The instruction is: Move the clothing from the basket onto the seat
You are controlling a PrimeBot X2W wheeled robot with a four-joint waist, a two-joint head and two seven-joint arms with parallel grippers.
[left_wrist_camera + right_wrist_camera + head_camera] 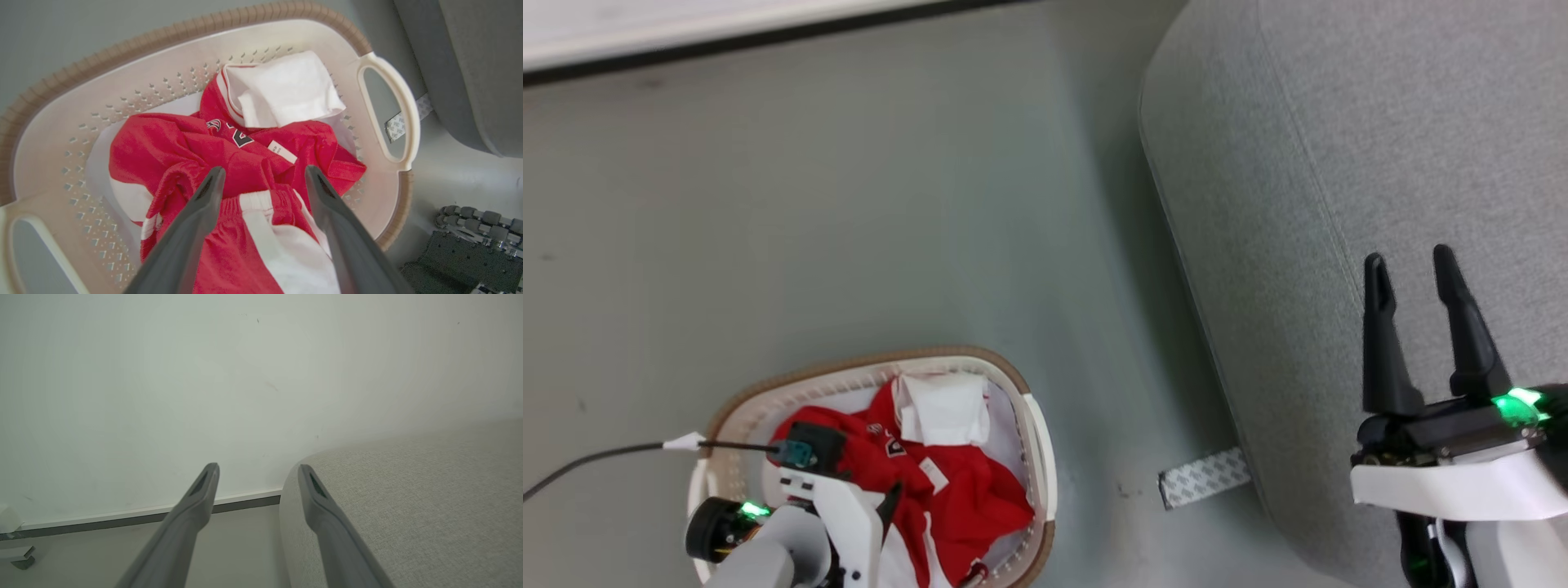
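Soft red cloth clothing (175, 151) lies in the smooth, holed plastic basket (122, 73); at three o'clock, the seat (1339, 122) is matt woven fabric.

Head view looks steeply down on basket (1042, 457) and seat (1298, 163); left wrist view hangs close over the same basket (seat edge too); right wrist view faces the wall (204, 375)

The grey-green floor (915, 212) is carrying the seat (1339, 147). The basket (1045, 457) is standing on the floor to the seat's left, apart from it. A patterned white strip (1203, 478) is lying between them, reaching the seat's lower edge.
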